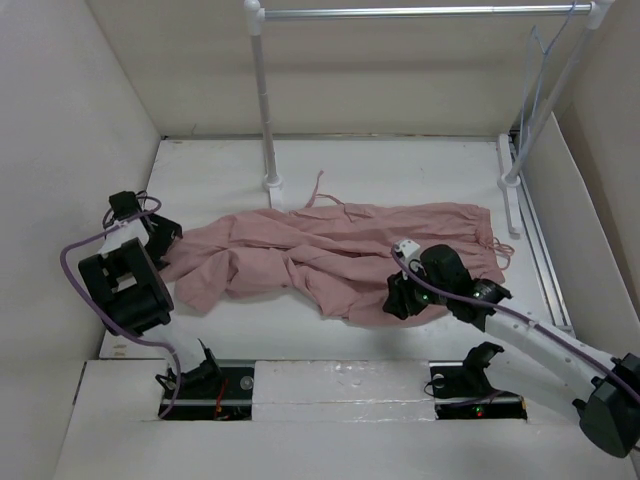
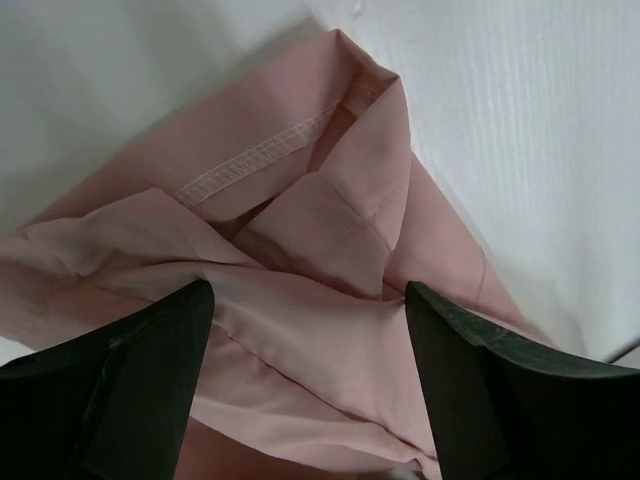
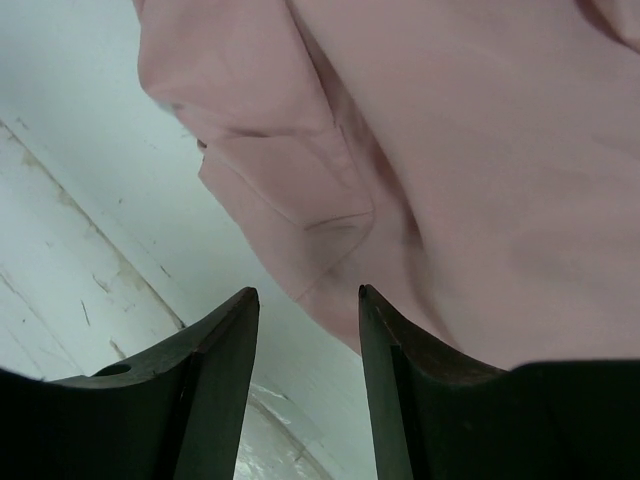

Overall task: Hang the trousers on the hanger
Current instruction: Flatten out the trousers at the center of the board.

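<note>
The dusty-pink trousers [image 1: 330,255] lie crumpled across the middle of the white table, waist to the right, leg ends to the left. The pale blue hanger [image 1: 541,70] hangs from the rail at the top right. My left gripper [image 1: 160,240] is open at the leg ends, its jaws straddling folded hem fabric [image 2: 300,300]. My right gripper [image 1: 400,295] is open at the trousers' near edge; the fabric edge [image 3: 330,250] lies just beyond the fingertips, nothing between them.
A white and metal garment rail [image 1: 420,12] spans the back, with posts [image 1: 265,100] standing behind the trousers and at the right. White walls enclose the table on three sides. A raised strip runs along the right edge [image 1: 545,250].
</note>
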Robot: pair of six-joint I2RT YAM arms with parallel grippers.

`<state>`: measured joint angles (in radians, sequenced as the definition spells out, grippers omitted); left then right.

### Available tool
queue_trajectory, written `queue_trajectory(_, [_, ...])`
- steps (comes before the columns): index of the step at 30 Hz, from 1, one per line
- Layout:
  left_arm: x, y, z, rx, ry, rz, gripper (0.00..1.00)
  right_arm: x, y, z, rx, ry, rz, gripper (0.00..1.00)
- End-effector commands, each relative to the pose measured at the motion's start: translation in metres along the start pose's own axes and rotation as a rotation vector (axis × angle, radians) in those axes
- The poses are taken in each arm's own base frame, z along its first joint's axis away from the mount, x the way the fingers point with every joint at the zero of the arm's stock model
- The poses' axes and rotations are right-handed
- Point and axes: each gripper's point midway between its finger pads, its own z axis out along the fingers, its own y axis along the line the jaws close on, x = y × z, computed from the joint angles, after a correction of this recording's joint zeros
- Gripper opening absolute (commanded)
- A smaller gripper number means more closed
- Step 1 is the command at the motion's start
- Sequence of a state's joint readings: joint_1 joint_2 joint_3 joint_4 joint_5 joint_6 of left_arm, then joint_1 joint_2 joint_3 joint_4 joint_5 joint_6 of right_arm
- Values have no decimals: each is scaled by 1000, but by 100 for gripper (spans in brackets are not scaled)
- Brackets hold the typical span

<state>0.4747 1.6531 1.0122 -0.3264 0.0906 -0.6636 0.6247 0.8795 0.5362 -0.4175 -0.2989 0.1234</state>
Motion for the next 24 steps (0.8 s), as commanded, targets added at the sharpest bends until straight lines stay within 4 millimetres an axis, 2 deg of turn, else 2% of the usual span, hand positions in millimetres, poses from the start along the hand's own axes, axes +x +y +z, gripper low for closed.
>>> queue_trajectory(1, [-29,-26,-3,39,-88,87,72,-30,16,3,-25,-78,-20,50])
queue_trajectory(2, [-26,-25,5,29,-68,86,61,-28,17,6,-25,-66,-17,50])
queue_trajectory(3, [-27,-27,8,37,-66,86,32,-29,20,8,-20,-64,-7,50])
queue_trajectory(4, [-26,-26,9,32,-60,84,32,-29,20,8,-20,-64,-7,50])
queue_trajectory(5, [-26,-29,8,40,-57,78,2,-28,22,9,-19,-54,-10,50])
queue_trajectory(6, [-29,-31,3,48,-66,73,0,-33,19,8,3,-65,-5,50])
queue_trajectory(9, [-38,-57,-31,147,-112,56,0,-36,16,7,38,-68,-9,50])
queue_trajectory(10, [-38,-72,-56,192,-142,64,0,-36,12,7,60,-65,-12,50])
queue_trajectory(11, [-41,-83,-72,222,-170,70,0,-37,10,6,73,-69,-13,50])
queue_trajectory(13, [-54,-119,-128,337,-276,83,0,-41,6,6,92,-81,-22,53])
queue_trajectory(14, [-65,-162,-184,455,-377,99,0,-45,5,6,88,-89,-29,54])
queue_trajectory(15, [-65,-162,-185,456,-378,99,0,-46,5,7,88,-92,-30,54])
queue_trajectory(16, [-64,-171,-195,470,-379,102,0,-47,6,7,87,-90,-34,54])
queue_trajectory(17, [-74,-191,-227,538,-410,100,0,-49,3,6,93,-94,-34,54])
queue_trajectory(20, [-80,-209,-241,587,-403,104,0,-53,-2,4,113,-95,-40,58])
queue_trajectory(21, [-86,-215,-254,609,-431,108,0,-52,-3,2,118,-90,-47,59])
queue_trajectory(23, [-93,-216,-248,582,-447,111,0,-55,-9,-3,138,-103,-36,62])
queue_trajectory(24, [-98,-211,-237,554,-449,112,0,-53,-9,-5,141,-99,-41,63])
